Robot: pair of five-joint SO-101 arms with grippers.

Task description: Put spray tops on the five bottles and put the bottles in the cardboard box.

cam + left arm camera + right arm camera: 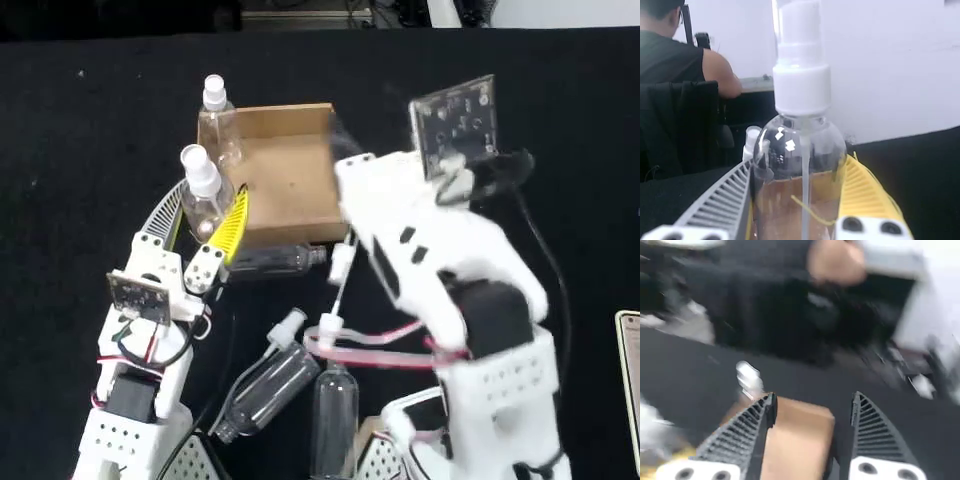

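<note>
Left pincer (211, 200) clamped on capped bottle (799, 165), upright at cardboard box's (290, 170) near-left edge, likely so it goes in standing. Right pincer (814, 400) apart, empty, above box. Second capped bottle (216, 125) at far-left corner.

Held bottle (799, 170), base cut off; spray top (801, 75), tip cut off; cardboard box (290, 175), one wall seemingly behind my right arm (450, 270).
</note>
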